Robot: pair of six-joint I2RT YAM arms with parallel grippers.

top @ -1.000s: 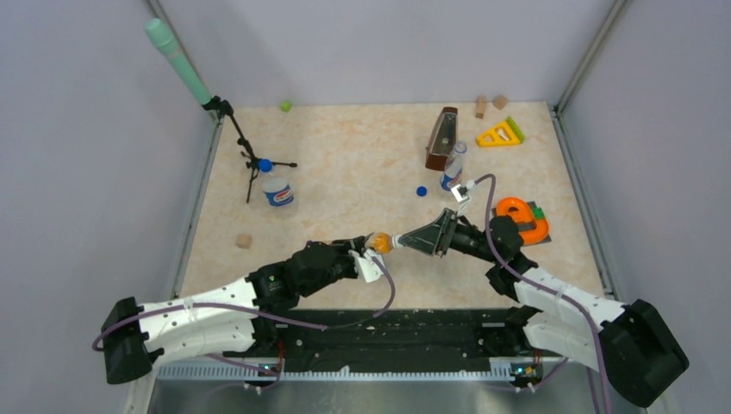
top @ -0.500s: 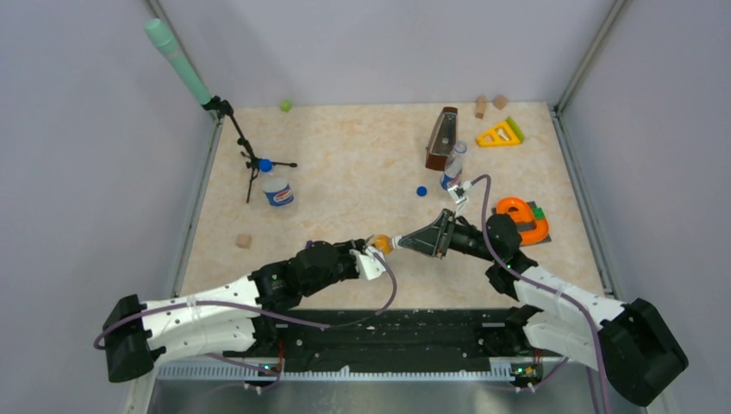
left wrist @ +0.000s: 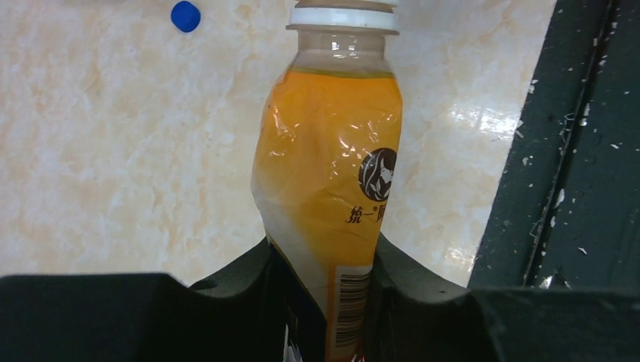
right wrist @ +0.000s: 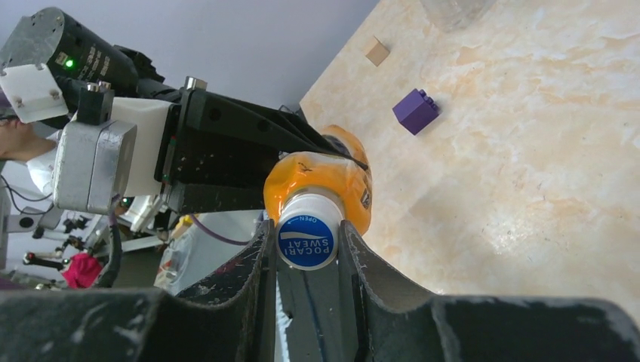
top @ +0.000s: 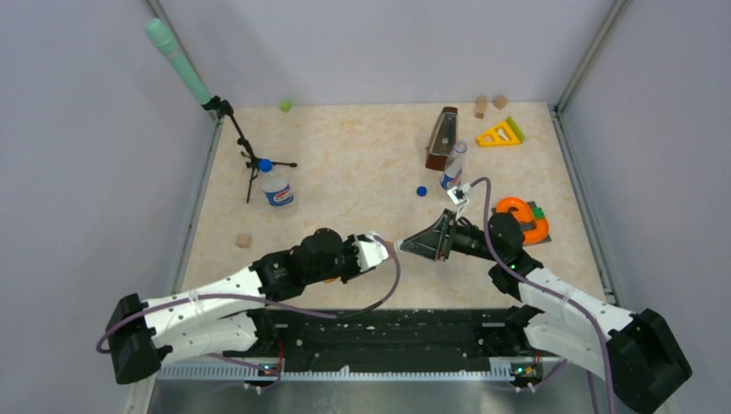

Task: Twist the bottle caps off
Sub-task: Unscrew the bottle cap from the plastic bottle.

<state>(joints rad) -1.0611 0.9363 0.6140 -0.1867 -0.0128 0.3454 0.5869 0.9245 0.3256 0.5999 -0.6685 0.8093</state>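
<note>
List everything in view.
orange bottle: 1, in left gripper
white-blue cap: 1, on orange bottle
loose cap: 1, dark blue, centre
labelled bottle: 1, clear, blue cap, left
small bottle: 1, clear, by wedge
wedge: 1, brown, far right
mic stand: 1, black, far left
wooden blocks: 3, tan, scattered
green ball: 1, far edge
triangle toy: 1, yellow, far right
orange toy: 1, right edge
purple cube: 1, table
left gripper: 1, shut on orange bottle
right gripper: 1, shut on white-blue cap
</note>
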